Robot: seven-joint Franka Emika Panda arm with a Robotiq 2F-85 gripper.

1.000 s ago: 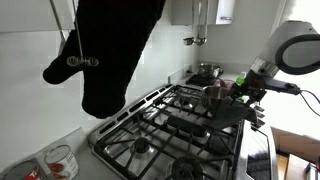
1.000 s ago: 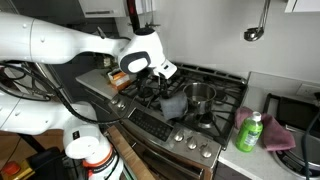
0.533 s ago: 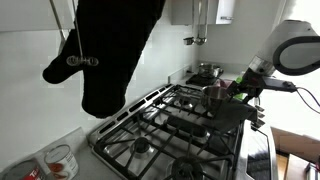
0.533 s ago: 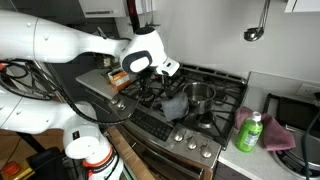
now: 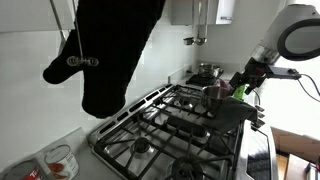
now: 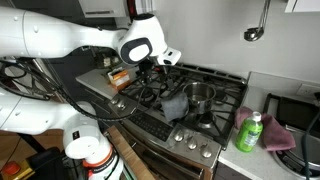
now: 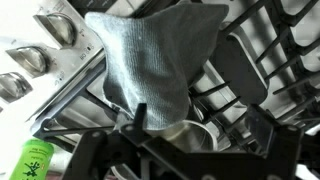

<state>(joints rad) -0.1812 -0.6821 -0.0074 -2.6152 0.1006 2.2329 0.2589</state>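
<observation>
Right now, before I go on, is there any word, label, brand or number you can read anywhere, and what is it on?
No text can be read.
Green bottle: dark print on its label, too blurred to read.
Orange packet: print too small to read.

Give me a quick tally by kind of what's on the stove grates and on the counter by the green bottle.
Cloths: 2 (grey cloth on the grates, purple cloth on the counter)
Pots: 1 (steel pot on the grates)
Bottles: 1 (green bottle on the counter)
Total: 4
</observation>
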